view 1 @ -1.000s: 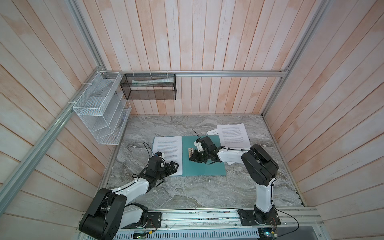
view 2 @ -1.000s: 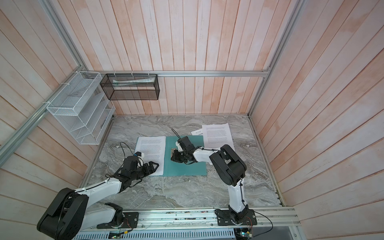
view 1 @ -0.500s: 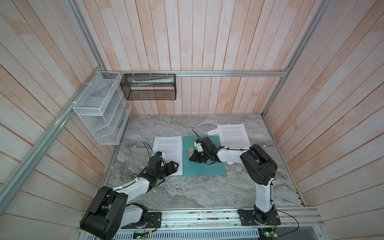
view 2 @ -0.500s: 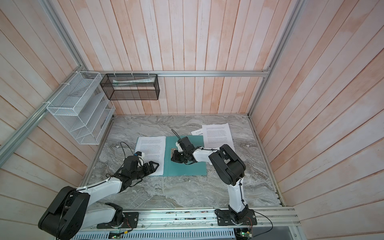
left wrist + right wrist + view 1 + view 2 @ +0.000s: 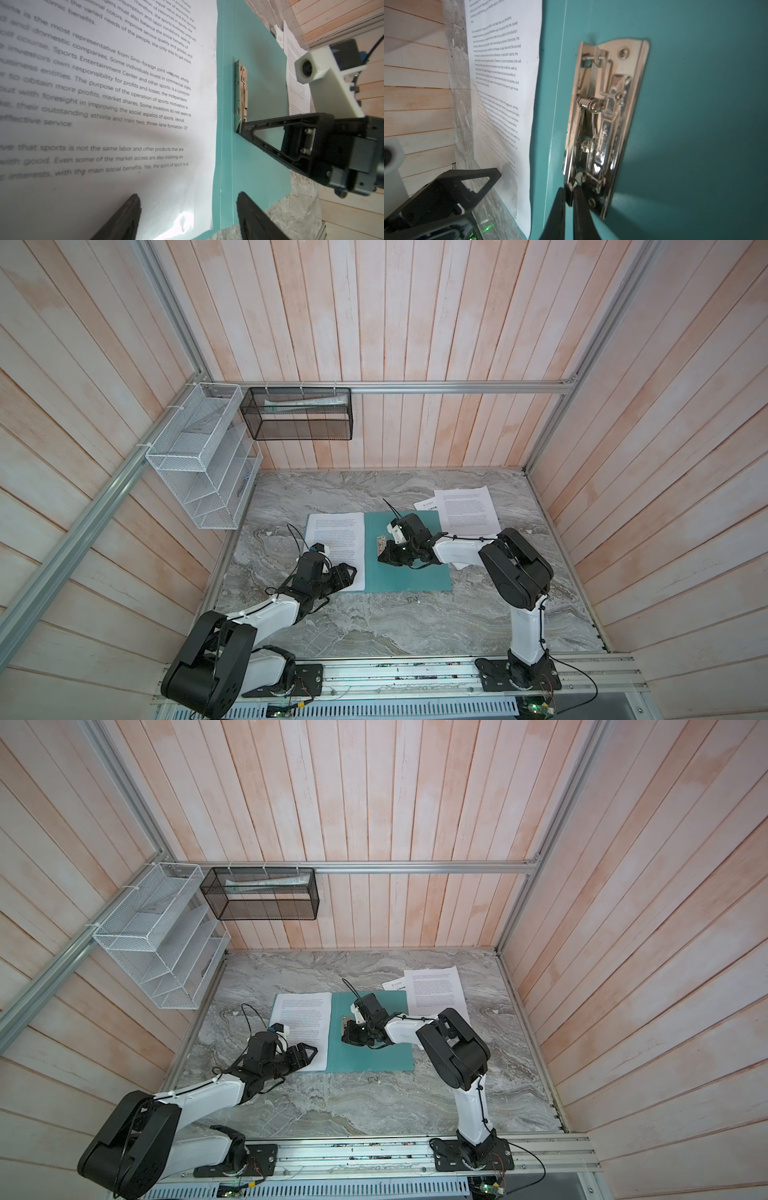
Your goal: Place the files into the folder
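The teal folder (image 5: 409, 576) lies open and flat in the middle of the marble table (image 5: 374, 622). One printed sheet (image 5: 334, 539) rests on its left flap. A silver metal clip (image 5: 602, 124) sits on the right flap, just beside the spine. The right claw (image 5: 569, 197) has its tips pinched nearly together on the near end of that clip. The left claw (image 5: 187, 199) is spread wide and grips nothing, with one finger over the sheet's near corner and the other over bare folder. Two more sheets (image 5: 467, 510) overlap on the table, touching the folder's far right corner. On the back wall, a black mesh basket (image 5: 299, 431) holds a rolled white paper (image 5: 305, 403). I cannot tell what the white wire rack (image 5: 199, 472) on the left wall contains.
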